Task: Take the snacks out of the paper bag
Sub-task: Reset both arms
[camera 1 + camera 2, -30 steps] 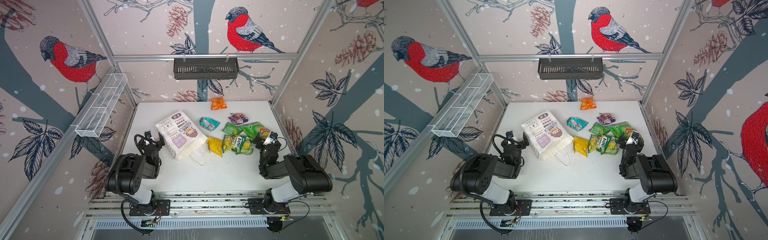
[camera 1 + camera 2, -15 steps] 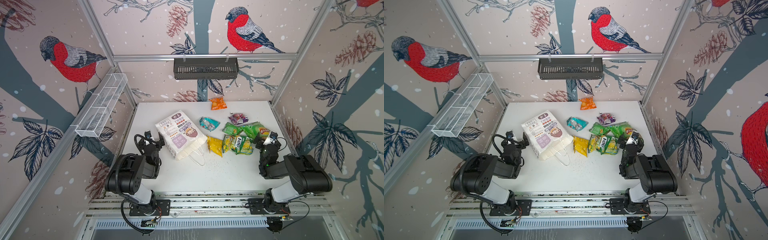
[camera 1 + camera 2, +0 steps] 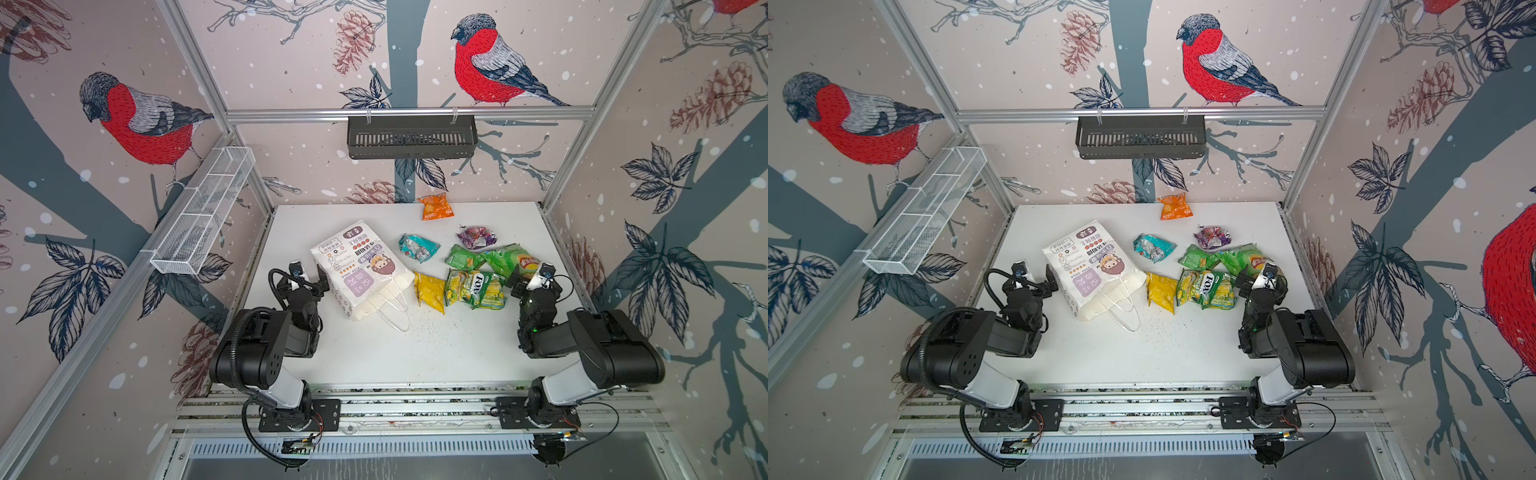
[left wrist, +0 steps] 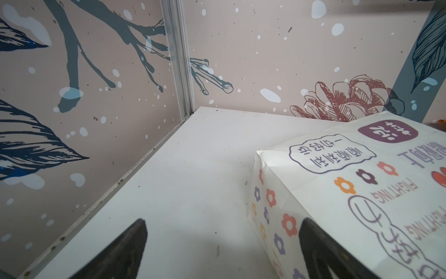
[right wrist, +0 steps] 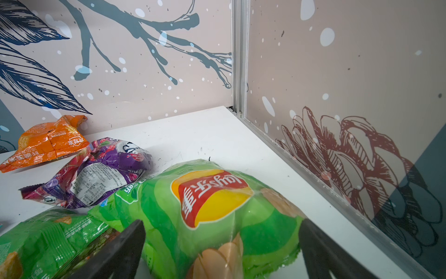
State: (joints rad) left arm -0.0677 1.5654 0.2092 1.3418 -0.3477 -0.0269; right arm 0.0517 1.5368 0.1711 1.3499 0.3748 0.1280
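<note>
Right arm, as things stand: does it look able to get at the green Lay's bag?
Likely yes. The right gripper is open, and the Lay's bag lies right in front of it on the table, with nothing lying over it.

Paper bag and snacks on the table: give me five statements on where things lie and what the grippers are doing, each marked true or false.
1. The white paper gift bag with loop handles lies on its side on the white table. True.
2. The orange foil packet lies nearest the back wall, apart from the rest. True.
3. The right gripper is shut on the large green Lay's chip bag. False: its jaws stand open, one finger on each side of the bag's end.
4. The yellow foil packet is inside the gift bag. False: it lies on the table beside the bag's handles.
5. The left gripper is open at the gift bag's side. True.
</note>
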